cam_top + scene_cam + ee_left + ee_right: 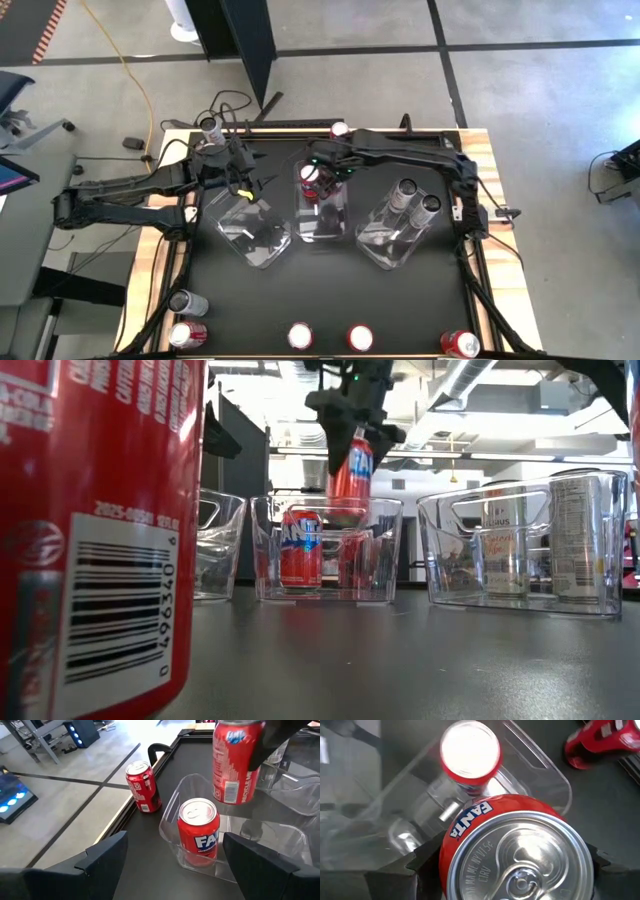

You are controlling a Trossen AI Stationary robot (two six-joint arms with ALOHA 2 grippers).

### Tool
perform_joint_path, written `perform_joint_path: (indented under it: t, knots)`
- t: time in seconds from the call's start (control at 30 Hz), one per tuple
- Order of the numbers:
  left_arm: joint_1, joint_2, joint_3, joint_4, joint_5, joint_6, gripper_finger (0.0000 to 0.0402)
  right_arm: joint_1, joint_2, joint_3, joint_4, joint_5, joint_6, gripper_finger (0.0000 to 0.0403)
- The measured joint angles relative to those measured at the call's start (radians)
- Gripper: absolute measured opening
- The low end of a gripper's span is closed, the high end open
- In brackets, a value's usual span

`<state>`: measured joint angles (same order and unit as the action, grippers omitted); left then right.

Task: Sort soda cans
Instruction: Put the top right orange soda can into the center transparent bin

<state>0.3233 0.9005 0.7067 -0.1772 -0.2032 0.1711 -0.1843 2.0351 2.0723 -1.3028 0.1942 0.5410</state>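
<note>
While five cans [300, 336] stand along the near edge of the bench [330, 300], my right hand [352, 430] grips a red can [350, 475], holding it upright over the middle bin [322, 222], where another red can [300, 548] stands. My left hand [172, 857] hovers wide and empty by the left bin [252, 235]. Two silver cans [416, 197] sit in the right bin [392, 245].
</note>
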Motion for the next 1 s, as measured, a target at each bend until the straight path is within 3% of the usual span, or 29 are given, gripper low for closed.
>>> perform_joint_path:
  t: [1.0]
  knots:
    - [0.0,0.0,-0.001,0.002,0.001,0.008,0.032,-0.065,0.165,-0.001,0.075,-0.013,0.008,0.0306]
